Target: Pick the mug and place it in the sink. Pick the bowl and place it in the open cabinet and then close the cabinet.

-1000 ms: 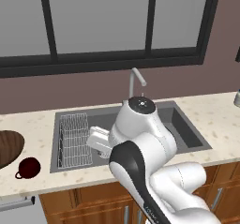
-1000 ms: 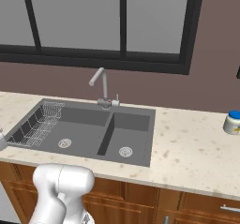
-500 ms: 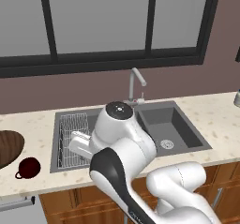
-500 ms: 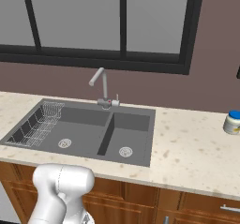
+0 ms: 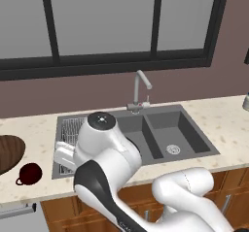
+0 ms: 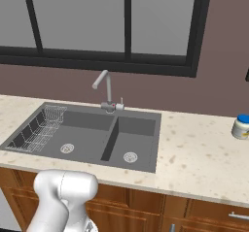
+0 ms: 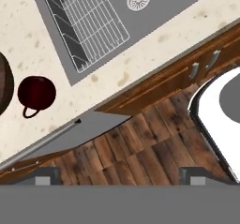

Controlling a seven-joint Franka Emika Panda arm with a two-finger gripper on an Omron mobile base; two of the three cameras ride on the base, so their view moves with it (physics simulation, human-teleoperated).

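Sink [image 5: 160, 129]: you have a dark grey double basin set in the speckled counter [image 5: 221, 124], with a silver faucet [image 5: 140, 91] at its 12 o'clock edge.
Left basin: it holds a wire rack [image 6: 38, 129]; in the hand view the rack [image 7: 86, 24] lies against one basin wall, and you can see nothing inside it.
Drains: each basin floor has one round steel drain; the right one [image 5: 173, 149] is uncovered.
Mug [image 5: 29, 174]: look for it on the counter at about 9 o'clock from the sink, near the front edge, upright and well apart from the basin.
Mug look: small, rounded, dark maroon, with a dark hollow; in the hand view the mug [image 7: 36, 92] has its loop handle at about 7 o'clock.
Bowl [image 5: 8, 153]: wide, shallow, dark brown with wood grain, cut by the frame edge; it sits just beside the mug at about 11 o'clock from it, and you cannot tell whether they touch.
Jar [image 6: 241, 126]: a small pale jar with a blue lid stands on the counter, far out at 3 o'clock from the sink.
Tool [image 7: 120, 175]: its fingers stand wide apart with nothing between them; below it you see the wooden floor [image 7: 150, 148] in front of the base cabinets [image 7: 187, 73].
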